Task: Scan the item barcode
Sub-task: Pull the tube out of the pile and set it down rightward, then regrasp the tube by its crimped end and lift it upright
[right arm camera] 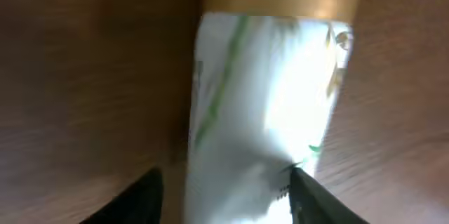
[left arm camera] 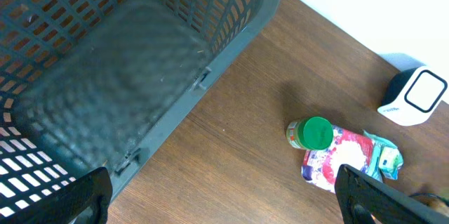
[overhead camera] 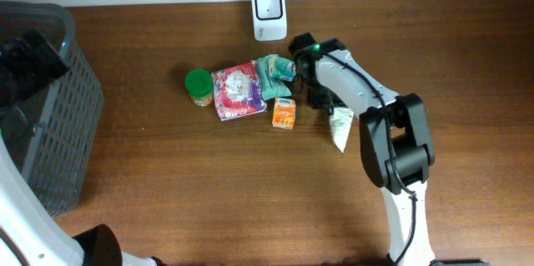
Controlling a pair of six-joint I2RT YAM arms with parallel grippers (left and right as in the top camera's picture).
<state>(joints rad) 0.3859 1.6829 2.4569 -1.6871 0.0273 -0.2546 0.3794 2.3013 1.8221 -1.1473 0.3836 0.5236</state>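
Fingers (right arm camera: 149, 197) of the right hand (right arm camera: 224, 199) stand partly open astride a white, gold-capped tube (right arm camera: 266, 97) lying on the worktop (right arm camera: 70, 76) near the orange carton (overhead camera: 284, 113). Left hand (left arm camera: 224, 196) gapes wide, gripping nothing, above the grey basket (left arm camera: 238, 20), whose mesh floor shows. White scanner (overhead camera: 269, 13) stands at the far edge.

No text, brand or number can be read. Print is seen on the white tube (right arm camera: 266, 112), the pink packet (overhead camera: 238, 91) and the orange carton (overhead camera: 284, 113), but it is too blurred or too small to be made out.
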